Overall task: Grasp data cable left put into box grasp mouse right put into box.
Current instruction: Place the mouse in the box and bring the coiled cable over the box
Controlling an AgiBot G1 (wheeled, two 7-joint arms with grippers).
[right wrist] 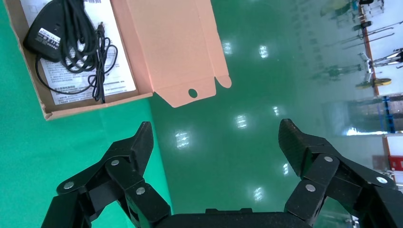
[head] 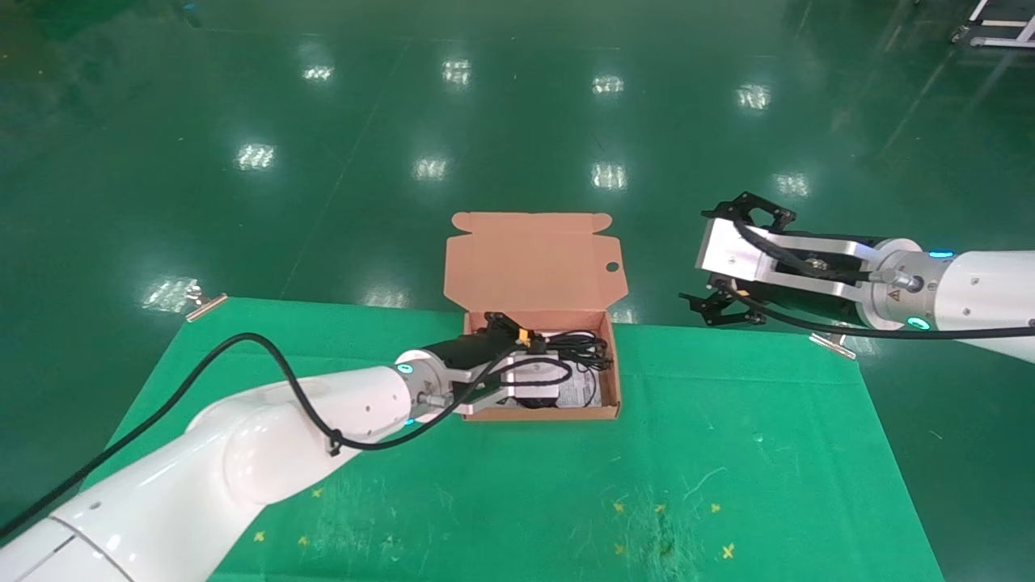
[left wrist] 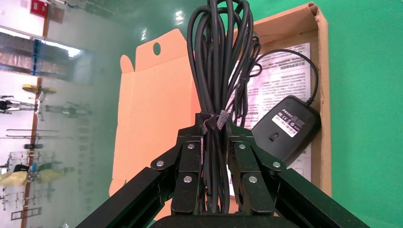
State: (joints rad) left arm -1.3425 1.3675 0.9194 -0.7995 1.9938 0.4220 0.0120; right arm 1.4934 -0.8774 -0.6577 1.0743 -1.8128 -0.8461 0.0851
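The orange-brown box (head: 534, 414) stands open at the far middle of the green table, lid (head: 534, 259) tilted back. My left gripper (head: 505, 327) reaches in over it, shut on the data cable (left wrist: 218, 57), a thick black coiled bundle clamped between the fingers (left wrist: 190, 156) at its strap, its loops pointing toward the box's right end. The mouse (left wrist: 285, 128) lies upside down in the box, white label up, on the printed sheet (left wrist: 280, 66), its thin cord (left wrist: 290, 51) looping beside it. My right gripper (head: 720, 307) hangs open and empty past the table's far right edge.
The right wrist view looks back at the box (right wrist: 95, 107), the mouse (right wrist: 40, 35) and the green floor (right wrist: 228, 156) between the right gripper's (right wrist: 216, 137) spread fingers. Green cloth (head: 647, 485) covers the table in front of the box.
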